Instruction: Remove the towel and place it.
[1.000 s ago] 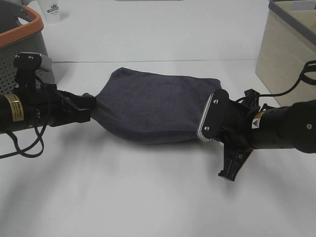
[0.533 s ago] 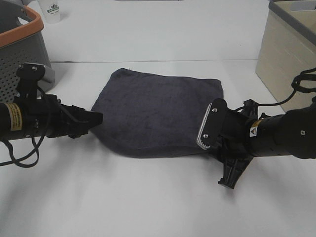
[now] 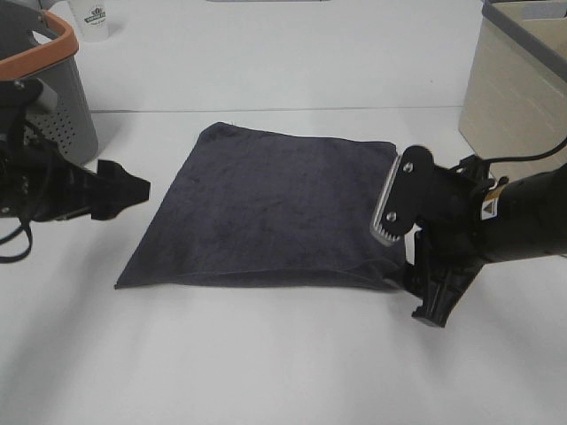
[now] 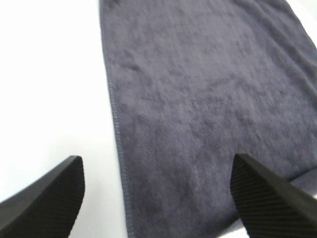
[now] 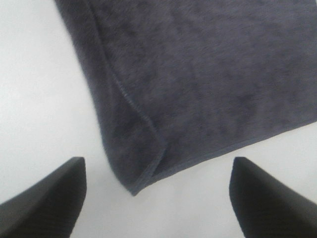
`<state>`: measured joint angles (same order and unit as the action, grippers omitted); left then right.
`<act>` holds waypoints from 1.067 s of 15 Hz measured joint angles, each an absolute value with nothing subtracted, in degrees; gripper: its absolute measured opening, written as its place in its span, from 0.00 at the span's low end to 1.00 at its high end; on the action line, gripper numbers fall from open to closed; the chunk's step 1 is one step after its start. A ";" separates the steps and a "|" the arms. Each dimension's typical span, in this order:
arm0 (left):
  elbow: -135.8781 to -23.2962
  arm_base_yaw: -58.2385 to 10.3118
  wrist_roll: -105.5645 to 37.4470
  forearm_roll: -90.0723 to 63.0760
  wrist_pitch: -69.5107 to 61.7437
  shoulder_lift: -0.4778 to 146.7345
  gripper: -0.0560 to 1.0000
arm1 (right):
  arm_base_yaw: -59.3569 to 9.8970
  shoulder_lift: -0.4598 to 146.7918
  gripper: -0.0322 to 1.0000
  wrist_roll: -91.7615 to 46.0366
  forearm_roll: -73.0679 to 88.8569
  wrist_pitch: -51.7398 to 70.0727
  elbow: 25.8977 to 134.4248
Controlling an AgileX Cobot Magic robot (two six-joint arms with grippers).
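Item one, towel [image 3: 266, 208]: a single dark charcoal terry cloth, spread flat on the white table [image 3: 266, 354], roughly mid-table between my two arms, long axis running left to right across the exterior high view. Item two, left tool [image 3: 124, 188]: jaws parted and empty, standing just off the towel's left edge with bare table between; in the left wrist view [image 4: 153, 198] the hemmed edge runs between the two open fingers. Item three, right tool [image 3: 416, 257]: also spread and holding nothing, sitting at the towel's near right corner; the right wrist view [image 5: 156, 193] shows that corner, slightly folded over on itself, lying between the fingers but apart from them. Governing relation: the towel lies between both tools, each facing inward along its long axis; the right tool is the nearer of the two, practically at the cloth. I judge the cloth already laid out and released, so what remains is to back both arms away without dragging a hem. Other stock: one grey basket with orange rim [image 3: 44, 53] at far left, one beige bin [image 3: 514, 80] at far right, one small white cup [image 3: 93, 19] behind the basket. Counts: towels one, tools two, containers two, cups one.
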<state>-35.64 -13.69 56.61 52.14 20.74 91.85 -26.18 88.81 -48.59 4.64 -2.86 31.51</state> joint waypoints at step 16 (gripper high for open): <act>-80.16 -13.46 17.36 28.07 -41.14 85.83 0.77 | -4.58 73.68 0.77 -37.30 35.12 0.92 59.13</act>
